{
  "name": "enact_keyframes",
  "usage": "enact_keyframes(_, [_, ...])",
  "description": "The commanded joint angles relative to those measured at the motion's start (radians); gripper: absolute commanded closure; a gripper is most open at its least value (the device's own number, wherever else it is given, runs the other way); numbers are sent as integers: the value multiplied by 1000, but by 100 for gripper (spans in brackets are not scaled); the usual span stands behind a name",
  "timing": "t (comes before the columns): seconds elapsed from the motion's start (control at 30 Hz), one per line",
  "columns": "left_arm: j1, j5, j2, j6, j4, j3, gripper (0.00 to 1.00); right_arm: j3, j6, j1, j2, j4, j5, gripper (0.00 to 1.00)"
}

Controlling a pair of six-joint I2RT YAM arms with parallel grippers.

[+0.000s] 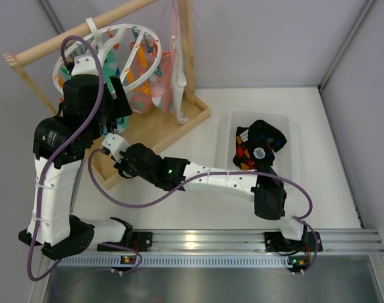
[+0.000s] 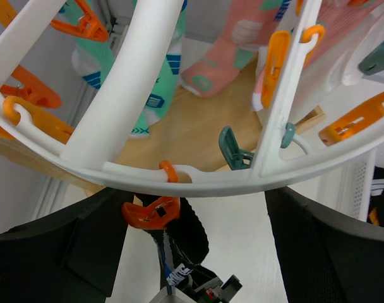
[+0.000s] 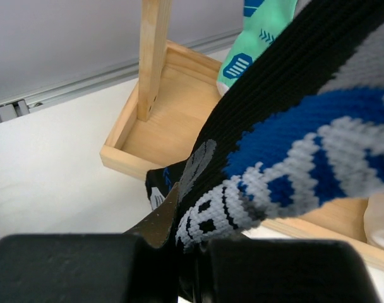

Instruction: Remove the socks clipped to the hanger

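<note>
The white ring hanger (image 1: 119, 29) hangs from the wooden rail, with teal socks (image 1: 111, 62) and pink socks (image 1: 155, 79) clipped under it. In the left wrist view the ring (image 2: 198, 180) fills the frame. An orange clip (image 2: 149, 212) on its near rim holds a black sock (image 2: 191, 235). My left gripper (image 2: 192, 205) is open, with a finger on each side of that clip just under the ring; it is also in the top view (image 1: 113, 104). My right gripper (image 1: 111, 146) is shut on the lower end of the black sock with blue and grey patches (image 3: 306, 113).
The wooden rail frame stands on a wooden tray base (image 1: 163, 126) with an upright post (image 3: 153, 57). A clear bin (image 1: 288, 123) at the right holds dark socks, one with orange-red diamonds (image 1: 246, 151). A white bag (image 1: 179, 76) hangs by the post.
</note>
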Motion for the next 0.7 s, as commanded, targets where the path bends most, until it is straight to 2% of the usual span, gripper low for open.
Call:
enact_keyframes(0.0, [-9,-100,8,20,-32,-16,14,49,-11,12,0,-16,-9,100])
enact_keyframes(0.27, [-9,-125,-17,-1,-30,-65,29,44,3,12,-3,-11,-18,100])
enact_keyframes(0.33, [-9,-125,-14,-4,-29,-65,35,43,5,10,-3,-10,-18,100])
enact_keyframes(0.43, [-9,-143,-11,0,-27,-63,48,26,8,10,-9,-2,-21,100])
enact_keyframes(0.47, [-9,-151,-9,2,-27,-63,58,18,11,9,-17,9,-20,100])
enact_keyframes(0.57, [-9,-157,-8,-1,-27,-62,74,-23,25,9,-46,27,-21,100])
enact_keyframes(0.6, [-9,-154,-9,-3,-27,-63,86,-55,28,9,-56,47,-21,100])
enact_keyframes(0.67, [-9,-157,-8,-7,-27,-65,96,-132,43,6,-96,73,-31,100])
